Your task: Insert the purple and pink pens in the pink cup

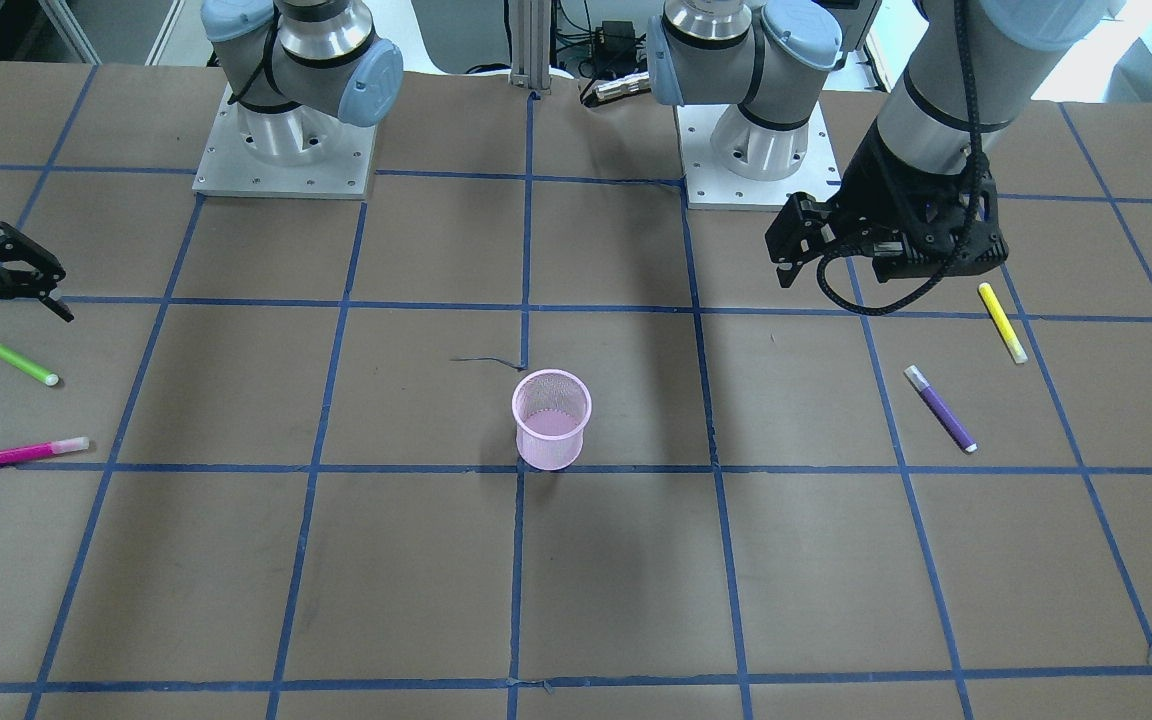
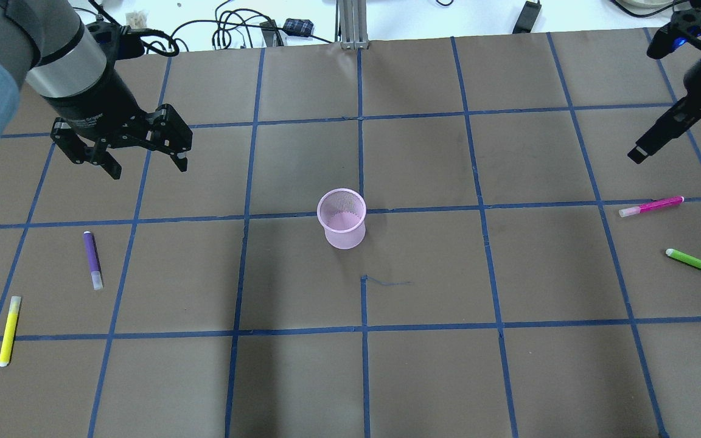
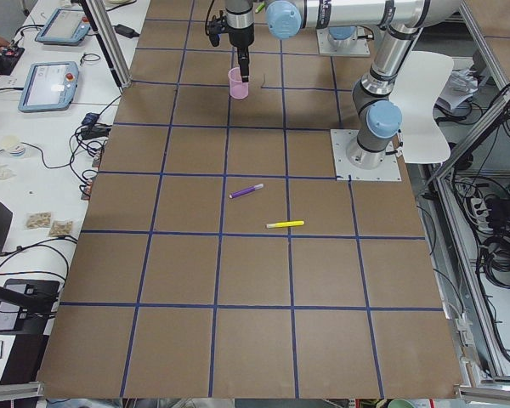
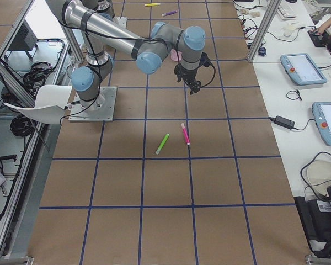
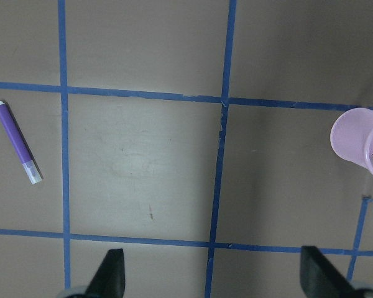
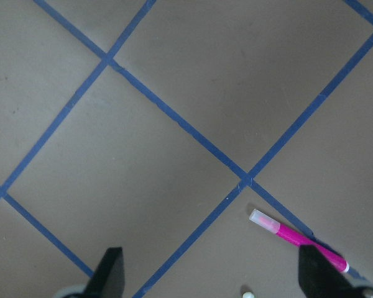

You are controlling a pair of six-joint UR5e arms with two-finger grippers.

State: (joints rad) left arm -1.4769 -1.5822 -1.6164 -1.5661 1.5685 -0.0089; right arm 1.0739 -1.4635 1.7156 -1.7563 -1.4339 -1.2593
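Note:
The pink mesh cup (image 2: 342, 219) stands upright mid-table and also shows at the right edge of the left wrist view (image 5: 357, 146). The purple pen (image 2: 92, 258) lies flat on the robot's left side. My left gripper (image 2: 143, 164) hovers open and empty, closer to mid-table than the pen; the pen (image 5: 17, 143) shows well left of the fingers in its wrist view. The pink pen (image 2: 652, 206) lies flat on the right side. My right gripper (image 1: 14, 342) is open and empty above that area, with the pink pen (image 6: 298, 239) near its right finger (image 6: 320, 276).
A green pen (image 2: 700, 265) lies near the pink pen, toward the robot. A yellow pen (image 2: 9, 330) lies near the purple pen, toward the robot. The brown table (image 2: 423, 377) carries a blue tape grid. The arm bases (image 1: 284, 150) stand at the robot's edge.

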